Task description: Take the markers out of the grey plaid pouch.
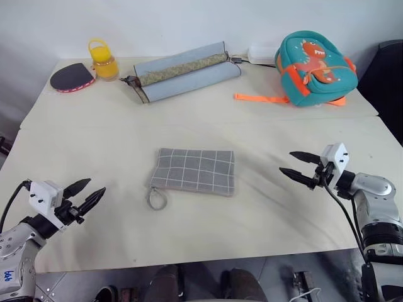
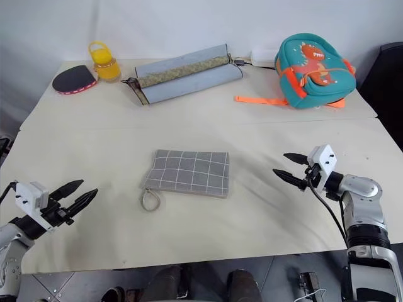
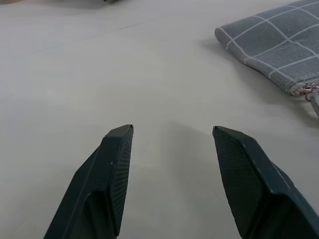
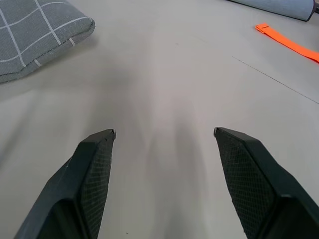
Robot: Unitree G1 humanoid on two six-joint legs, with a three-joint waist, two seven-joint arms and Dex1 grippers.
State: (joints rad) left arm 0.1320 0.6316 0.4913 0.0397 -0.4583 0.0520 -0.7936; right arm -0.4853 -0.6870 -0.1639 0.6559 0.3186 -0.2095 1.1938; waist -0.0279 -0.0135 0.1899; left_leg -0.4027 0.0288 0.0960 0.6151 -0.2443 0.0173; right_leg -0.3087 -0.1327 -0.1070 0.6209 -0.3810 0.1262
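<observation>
Two grippers sit lowest in frame, the left gripper (image 1: 90, 192) at lower left and the right gripper (image 1: 295, 165) at right, both spread wide and empty. One grey plaid pouch (image 1: 196, 171) lies flat at centre. Farther up: one blue-grey case (image 1: 184, 72), one teal backpack (image 1: 317, 69), one paddle (image 1: 71, 77), one yellow jar (image 1: 104, 60).

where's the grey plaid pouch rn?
The grey plaid pouch lies flat mid-table in the head views, between the left end effector and the right end effector, touching neither, nearer the robot than the blue-grey case.
</observation>
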